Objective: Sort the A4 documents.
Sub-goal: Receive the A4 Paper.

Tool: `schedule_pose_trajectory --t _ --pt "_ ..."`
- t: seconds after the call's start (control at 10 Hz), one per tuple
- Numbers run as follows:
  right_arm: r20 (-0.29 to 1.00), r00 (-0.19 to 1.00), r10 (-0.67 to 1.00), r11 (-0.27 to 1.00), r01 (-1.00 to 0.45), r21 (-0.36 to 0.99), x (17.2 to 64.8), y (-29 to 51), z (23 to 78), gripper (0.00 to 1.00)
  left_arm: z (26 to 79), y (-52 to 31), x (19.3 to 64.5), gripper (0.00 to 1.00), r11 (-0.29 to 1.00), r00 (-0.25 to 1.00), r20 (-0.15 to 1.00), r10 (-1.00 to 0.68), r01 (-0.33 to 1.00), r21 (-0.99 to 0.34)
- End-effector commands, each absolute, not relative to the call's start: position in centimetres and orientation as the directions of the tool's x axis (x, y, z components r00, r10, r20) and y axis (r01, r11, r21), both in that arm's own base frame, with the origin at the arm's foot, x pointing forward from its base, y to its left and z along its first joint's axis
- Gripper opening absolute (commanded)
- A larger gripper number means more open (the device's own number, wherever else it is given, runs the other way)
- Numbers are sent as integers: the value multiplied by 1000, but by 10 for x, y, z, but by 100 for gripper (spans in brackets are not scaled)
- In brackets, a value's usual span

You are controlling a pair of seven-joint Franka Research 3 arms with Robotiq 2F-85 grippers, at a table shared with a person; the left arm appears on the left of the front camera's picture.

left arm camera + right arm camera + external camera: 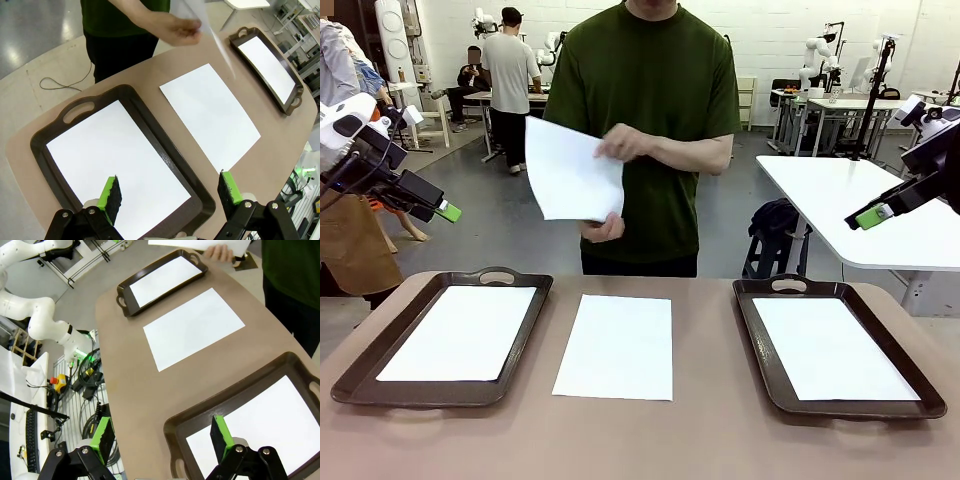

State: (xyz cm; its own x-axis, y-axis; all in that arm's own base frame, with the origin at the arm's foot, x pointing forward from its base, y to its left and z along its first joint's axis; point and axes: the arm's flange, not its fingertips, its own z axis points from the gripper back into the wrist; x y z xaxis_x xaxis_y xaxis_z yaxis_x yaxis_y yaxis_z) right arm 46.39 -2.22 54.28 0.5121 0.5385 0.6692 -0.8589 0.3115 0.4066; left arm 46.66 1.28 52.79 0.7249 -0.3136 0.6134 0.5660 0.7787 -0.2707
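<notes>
Front: loose sheet (613, 346) flat mid-surface between left tray (355, 385) and right tray (757, 340), tray sheets (460, 332) inside both; held sheet (570, 172) in person's hand (625, 143) beyond far edge.
Left wrist: left gripper (169, 192) wide, empty, over left tray.
Right wrist: right gripper (162, 432) wide, empty.
Advised: pinch loose sheet at one edge, lift flat.

Left arm: raised near left edge of table (710, 440); left gripper (447, 212) angled down-inward, fingers (112, 192) spread wide. Right arm: raised near right edge; right gripper (872, 216) mirrored, fingers (219, 432) spread wide.
</notes>
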Motion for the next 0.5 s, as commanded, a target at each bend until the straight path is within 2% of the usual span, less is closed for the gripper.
schedule_pose_trajectory --t 0.0,0.4 --pt "673 508 538 307 -861 405 464 -19 544 100 529 13 467 100 784 721 617 -315 564 -259" --pt "673 508 538 307 -861 405 464 -19 544 100 529 13 467 100 784 721 617 -315 564 -259"
